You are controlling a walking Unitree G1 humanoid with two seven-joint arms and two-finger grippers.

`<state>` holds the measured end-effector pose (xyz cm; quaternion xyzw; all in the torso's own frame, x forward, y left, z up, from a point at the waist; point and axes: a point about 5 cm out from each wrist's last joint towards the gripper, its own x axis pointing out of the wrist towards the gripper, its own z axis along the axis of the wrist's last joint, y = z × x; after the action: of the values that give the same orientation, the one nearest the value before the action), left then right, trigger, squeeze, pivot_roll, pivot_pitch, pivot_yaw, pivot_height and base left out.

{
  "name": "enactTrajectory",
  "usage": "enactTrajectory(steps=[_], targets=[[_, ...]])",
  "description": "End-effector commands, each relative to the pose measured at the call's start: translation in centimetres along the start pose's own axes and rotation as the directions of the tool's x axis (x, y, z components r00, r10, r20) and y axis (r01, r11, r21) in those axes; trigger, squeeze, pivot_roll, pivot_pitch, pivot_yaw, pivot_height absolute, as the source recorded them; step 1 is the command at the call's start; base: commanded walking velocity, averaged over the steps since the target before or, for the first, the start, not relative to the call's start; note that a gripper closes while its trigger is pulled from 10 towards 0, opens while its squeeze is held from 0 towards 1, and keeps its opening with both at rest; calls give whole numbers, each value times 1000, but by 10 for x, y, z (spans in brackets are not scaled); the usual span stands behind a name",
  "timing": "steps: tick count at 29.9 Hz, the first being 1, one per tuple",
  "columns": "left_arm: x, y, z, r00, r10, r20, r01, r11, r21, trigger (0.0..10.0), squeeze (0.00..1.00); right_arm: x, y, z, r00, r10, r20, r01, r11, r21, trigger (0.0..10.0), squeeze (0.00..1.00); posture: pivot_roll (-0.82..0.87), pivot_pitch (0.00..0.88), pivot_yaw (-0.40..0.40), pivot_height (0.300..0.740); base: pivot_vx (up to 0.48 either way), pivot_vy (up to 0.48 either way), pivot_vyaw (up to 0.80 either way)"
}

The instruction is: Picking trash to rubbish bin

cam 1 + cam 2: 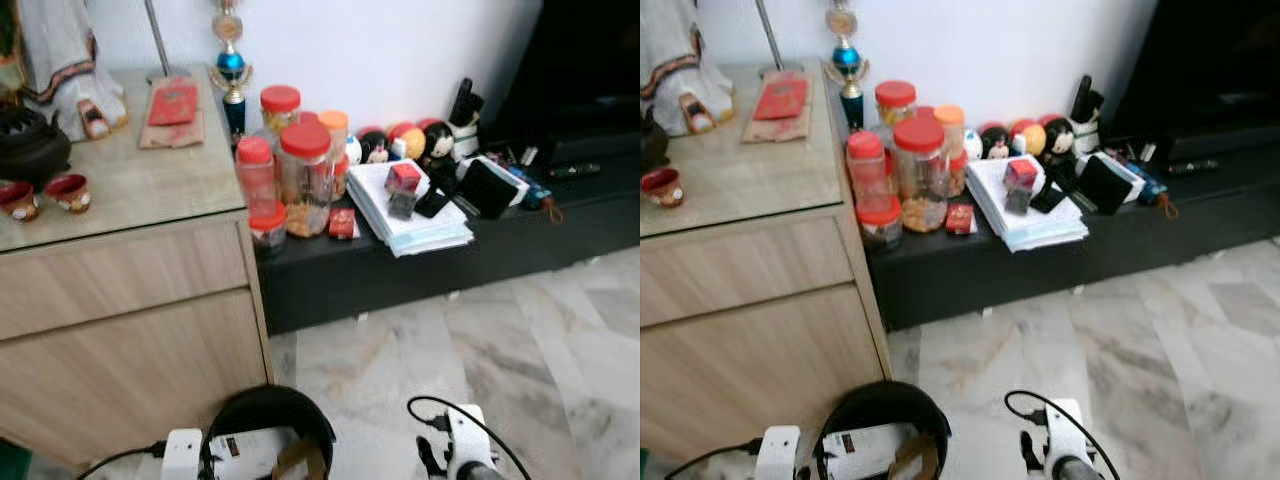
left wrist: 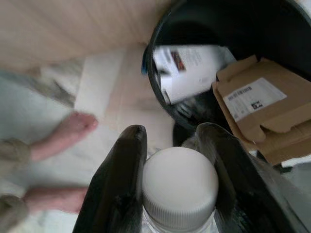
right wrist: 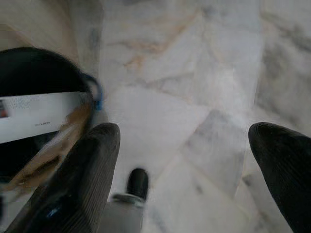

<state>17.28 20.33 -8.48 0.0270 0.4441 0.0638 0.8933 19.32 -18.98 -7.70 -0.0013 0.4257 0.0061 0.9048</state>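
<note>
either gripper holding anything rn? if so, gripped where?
Left gripper holds a clear bottle, fingers clamped on either side of its white cap and neck, near the black bin. Right gripper is open, holding nothing.

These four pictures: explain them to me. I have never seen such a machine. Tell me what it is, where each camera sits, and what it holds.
This is a robot with two arms, each ending in two black fingers. The two wide pictures come from cameras in its head, looking down at a wooden cabinet, a low black shelf crowded with red-lidded jars and a stack of papers, and a marble floor. At the bottom stands a black rubbish bin. The other two come from cameras on the wrists. The left gripper is closed on a white-capped bottle beside the bin, which already holds cardboard. The right gripper is open, holding nothing, above the floor.
</note>
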Motion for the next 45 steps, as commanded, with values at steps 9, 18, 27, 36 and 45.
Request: enactTrajectory(steps=[9, 18, 27, 36, 45], targets=[[-2, 4, -10, 999, 7, -35, -7, 1000, 4, 10000, 0, 0, 5, -1, 1000, 12, -1, -12, 1000, 10, 10000, 0, 22, 81, -47, 740, 277, 0, 0], [-12, -23, 168, 762, -47, 646, -83, 982, 170, 10000, 0, 6, 60, 122, 872, 353, 338, -301, 933, -197, 10000, 0, 16, 83, -59, 740, 31, 0, 0], [-28, -67, 218, 649, -271, 711, 122, 959, 255, 10000, 0, 1, 72, 147, 805, 451, 385, -370, 890, -269, 10000, 0, 3, 60, -57, 740, 0, 0, 0], [-28, -95, 207, 650, -409, 640, 272, 912, 307, 10000, 0, -3, 77, 154, 761, 519, 390, -420, 851, -314, 10000, 0, -7, 51, -60, 740, 0, 0, 0], [-25, -95, 199, 658, -439, 611, 316, 898, 305, 10000, 1000, -2, 78, 152, 763, 522, 381, -422, 849, -317, 10000, 0, 1, 54, -65, 740, 0, 0, 0]])
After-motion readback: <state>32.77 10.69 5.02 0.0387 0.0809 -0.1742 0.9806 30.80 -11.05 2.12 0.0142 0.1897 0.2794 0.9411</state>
